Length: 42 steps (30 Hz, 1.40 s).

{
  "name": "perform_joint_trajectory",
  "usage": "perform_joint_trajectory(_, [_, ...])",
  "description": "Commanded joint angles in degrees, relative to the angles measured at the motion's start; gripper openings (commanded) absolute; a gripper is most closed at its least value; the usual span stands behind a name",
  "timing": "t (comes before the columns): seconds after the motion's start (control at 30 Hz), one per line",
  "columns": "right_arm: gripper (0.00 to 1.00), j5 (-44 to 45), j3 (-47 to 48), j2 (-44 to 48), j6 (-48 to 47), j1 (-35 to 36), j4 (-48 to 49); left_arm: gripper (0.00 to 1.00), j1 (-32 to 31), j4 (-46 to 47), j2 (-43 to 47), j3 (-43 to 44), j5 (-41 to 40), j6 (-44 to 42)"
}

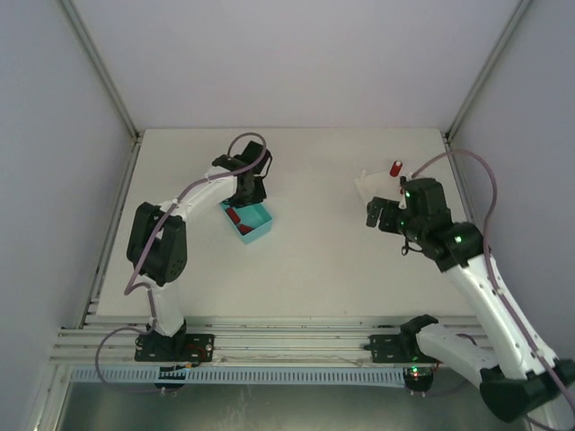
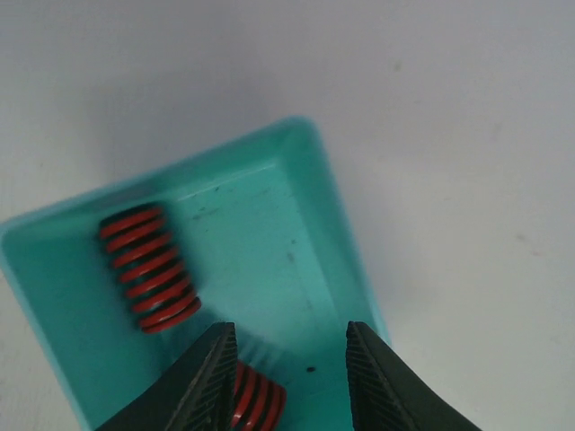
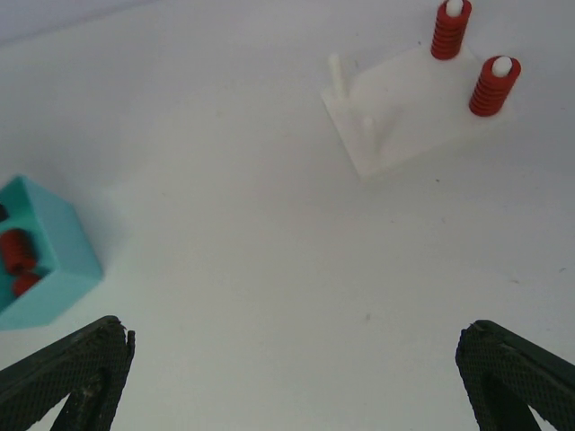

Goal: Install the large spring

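A teal bin [image 2: 341, 224] holds red springs. A large red spring [image 2: 146, 268] lies at its left and a second red spring [image 2: 256, 400] lies partly behind my left finger. My left gripper [image 2: 289, 359] is open, low over the bin, and holds nothing. The bin also shows in the top view [image 1: 254, 224] under my left gripper [image 1: 248, 193]. A white peg plate [image 3: 409, 117] carries two red springs [image 3: 450, 29] [image 3: 493, 85] on its far pegs, and two near pegs are bare. My right gripper [image 3: 292, 359] is wide open and empty, above the table [image 3: 269, 251] short of the plate.
The peg plate stands at the back right of the table in the top view [image 1: 370, 184], with one red spring [image 1: 394, 168] visible on it. White walls and metal frame posts close in the table. The arm bases sit on a rail [image 1: 287, 346] at the near edge.
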<state>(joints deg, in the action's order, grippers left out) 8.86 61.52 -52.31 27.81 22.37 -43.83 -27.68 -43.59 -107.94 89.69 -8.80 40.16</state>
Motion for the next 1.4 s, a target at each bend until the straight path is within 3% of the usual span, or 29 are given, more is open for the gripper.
perform_joint_trajectory(0.0, [0.99, 2.0, 6.3, -6.4, -6.3, 0.2, -4.6, 0.38, -1.6, -8.4, -2.7, 4.3, -6.1, 9.8])
perform_joint_trajectory(0.4, [0.99, 2.4, 8.3, -8.6, -12.1, 0.5, -2.4, 0.37, -1.7, -12.5, -9.2, 6.3, -13.0, 16.1])
perform_joint_trajectory(1.37, [0.99, 4.3, 7.4, -5.5, -9.6, 0.5, -9.9, 0.47, -1.7, -6.0, -15.2, 0.9, -14.0, 16.5])
